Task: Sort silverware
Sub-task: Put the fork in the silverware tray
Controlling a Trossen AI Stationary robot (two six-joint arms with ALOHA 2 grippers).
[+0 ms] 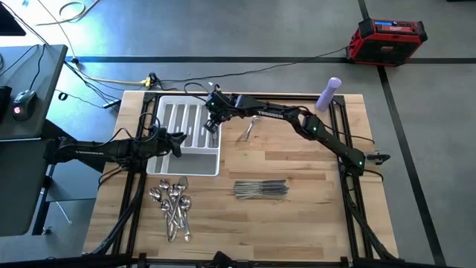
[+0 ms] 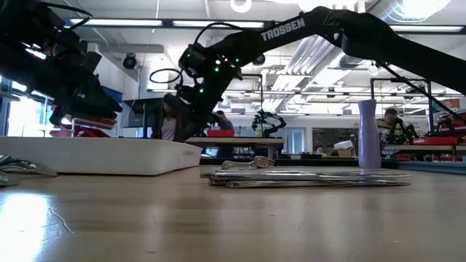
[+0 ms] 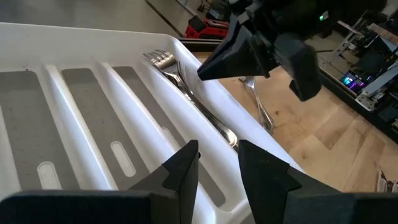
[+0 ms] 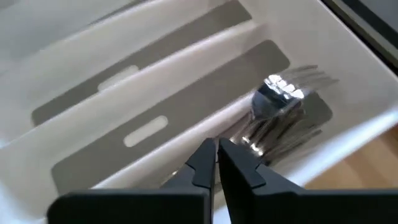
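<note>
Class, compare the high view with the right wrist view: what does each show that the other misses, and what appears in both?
Only the high view shows the spoon pile at the table's near edge, the bundle of knives, loose forks on the wood, the purple bottle and the left gripper at the tray's near end. Only the right wrist view shows, close up, the right gripper shut and empty just above the forks. Both show the white tray and forks in its outermost slot.

White tray (image 1: 195, 161) with grey liners, shiny silver forks (image 4: 273, 118), pale striped wood surface (image 1: 297, 216), lilac bottle (image 1: 328, 94)
</note>
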